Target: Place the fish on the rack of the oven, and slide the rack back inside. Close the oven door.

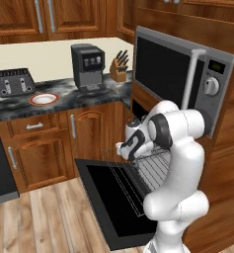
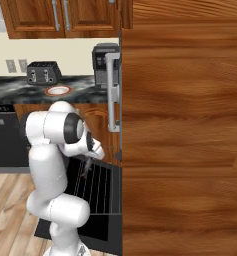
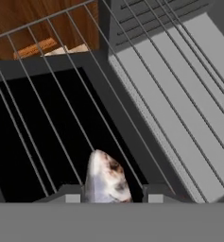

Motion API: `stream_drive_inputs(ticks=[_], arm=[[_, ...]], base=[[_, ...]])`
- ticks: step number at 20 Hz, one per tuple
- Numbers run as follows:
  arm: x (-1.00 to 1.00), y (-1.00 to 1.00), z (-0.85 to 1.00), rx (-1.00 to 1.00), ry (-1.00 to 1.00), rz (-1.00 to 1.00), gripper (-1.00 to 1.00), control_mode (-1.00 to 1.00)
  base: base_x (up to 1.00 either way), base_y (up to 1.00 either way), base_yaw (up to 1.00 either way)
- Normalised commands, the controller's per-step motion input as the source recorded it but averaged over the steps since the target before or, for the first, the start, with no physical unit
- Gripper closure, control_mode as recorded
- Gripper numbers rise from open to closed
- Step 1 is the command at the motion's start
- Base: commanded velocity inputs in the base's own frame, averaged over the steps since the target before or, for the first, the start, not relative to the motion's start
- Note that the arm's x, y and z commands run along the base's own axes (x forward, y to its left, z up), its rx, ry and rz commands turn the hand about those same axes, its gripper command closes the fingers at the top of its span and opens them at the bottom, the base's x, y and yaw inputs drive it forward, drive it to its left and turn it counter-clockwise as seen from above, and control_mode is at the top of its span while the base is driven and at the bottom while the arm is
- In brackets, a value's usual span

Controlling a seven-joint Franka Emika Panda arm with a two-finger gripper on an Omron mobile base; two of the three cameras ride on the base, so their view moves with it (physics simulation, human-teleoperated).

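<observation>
Fish is hard to make out from the left base view, where the end effector [image 1: 122, 148] hangs over the rack [image 1: 150, 168], drawn out above the lowered oven door [image 1: 108, 197]; a red-rimmed plate [image 1: 43, 99] sits on the counter [image 1: 19, 106] beside a toaster [image 1: 15, 81]. From the right base view, the fish [image 2: 86, 167] dangles as a slim dark shape just above the rack's bars; the oven [image 2: 97, 192] stands open. In the hand view, the fingers [image 3: 66, 194] clamp the fish's pale, speckled body between them, over the rack's wires and the dark door glass.
</observation>
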Motion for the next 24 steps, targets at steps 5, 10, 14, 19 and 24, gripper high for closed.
stream_drive_inputs(ticks=[5,10,14,19,24], arm=[[0.55,0.09,-0.55,-0.02,0.0,0.0,1.0,-1.0],[0.47,0.13,-0.56,-0.03,0.03,0.0,1.0,-1.0],[0.36,0.03,-0.54,-0.02,0.05,0.0,1.0,-1.0],[0.3,0.0,-0.46,0.0,0.02,0.0,1.0,-1.0],[0.34,0.0,-0.43,0.0,0.0,0.0,1.0,-1.0]], base=[[0.0,0.0,0.0],[0.0,0.0,0.0],[0.0,0.0,0.0],[0.0,0.0,0.0],[0.0,0.0,0.0]])
